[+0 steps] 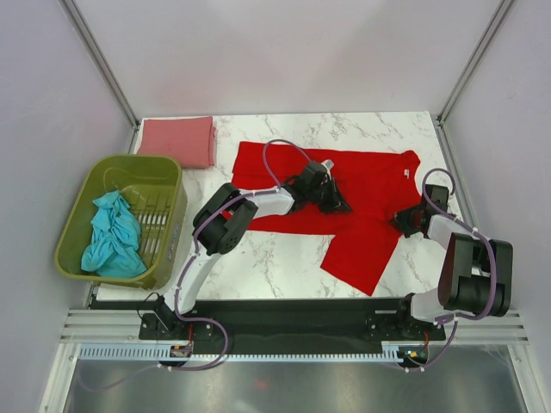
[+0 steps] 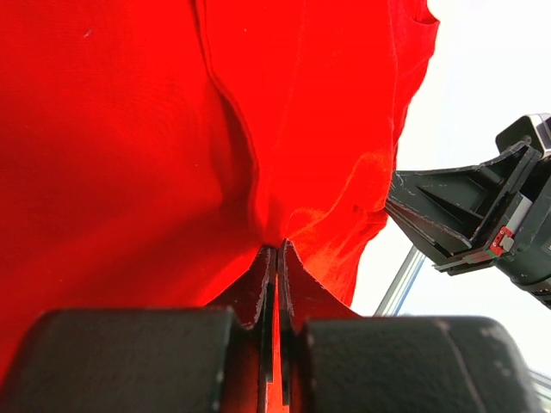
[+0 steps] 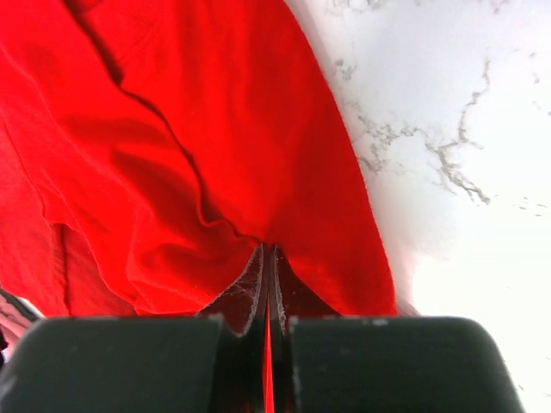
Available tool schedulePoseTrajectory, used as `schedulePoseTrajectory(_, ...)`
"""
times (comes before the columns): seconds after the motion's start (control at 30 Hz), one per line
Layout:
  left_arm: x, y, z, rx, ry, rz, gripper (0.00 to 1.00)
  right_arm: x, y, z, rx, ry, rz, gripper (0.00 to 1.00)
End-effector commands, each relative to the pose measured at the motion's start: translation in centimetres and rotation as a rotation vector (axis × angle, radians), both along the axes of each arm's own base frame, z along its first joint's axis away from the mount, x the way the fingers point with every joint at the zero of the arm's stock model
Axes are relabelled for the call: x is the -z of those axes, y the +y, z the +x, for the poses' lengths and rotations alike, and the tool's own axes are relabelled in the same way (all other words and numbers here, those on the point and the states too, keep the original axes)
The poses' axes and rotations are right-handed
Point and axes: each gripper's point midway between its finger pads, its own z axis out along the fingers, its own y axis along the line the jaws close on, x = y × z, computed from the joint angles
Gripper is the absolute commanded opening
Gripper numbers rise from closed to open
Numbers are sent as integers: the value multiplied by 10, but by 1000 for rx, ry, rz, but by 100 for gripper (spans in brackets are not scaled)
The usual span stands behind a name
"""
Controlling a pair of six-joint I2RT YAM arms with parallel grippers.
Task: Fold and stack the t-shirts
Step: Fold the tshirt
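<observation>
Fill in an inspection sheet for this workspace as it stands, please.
Surface: white marble table, grey-veined.
Job's things: red t-shirt spread out, rumpled; pink t-shirt folded at the far left; teal t-shirt crumpled in the basket.
Clutter: olive-green basket at the left.
Grippers: left gripper and right gripper each shut on the red t-shirt.
Cables: purple cables loop along both arms.
Surroundings: pale walls, metal frame posts.

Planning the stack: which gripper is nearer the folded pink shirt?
Left. The left gripper pinches the red shirt near its middle, right of the pink shirt; the right gripper pinches it much farther right.
</observation>
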Motion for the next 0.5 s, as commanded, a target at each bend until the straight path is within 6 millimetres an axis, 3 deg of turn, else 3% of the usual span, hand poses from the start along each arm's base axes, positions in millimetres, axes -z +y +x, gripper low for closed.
schedulePoseTrajectory(0.0,-49,-8,2,5,-43,-84,2,-20,-12,8,-11,-49,-80,0)
schedulePoseTrajectory(0.17,-64,-1,3,5,-30,-97,2,-48,-21,10,-19,-91,-150,0)
schedulePoseTrajectory(0.27,-73,4,6,10,-40,-95,2,-58,-23,1,-1,-88,-163,0)
schedulePoseTrajectory(0.47,-69,14,4,33,-3,-52,2,-73,-18,-11,11,-114,-160,0)
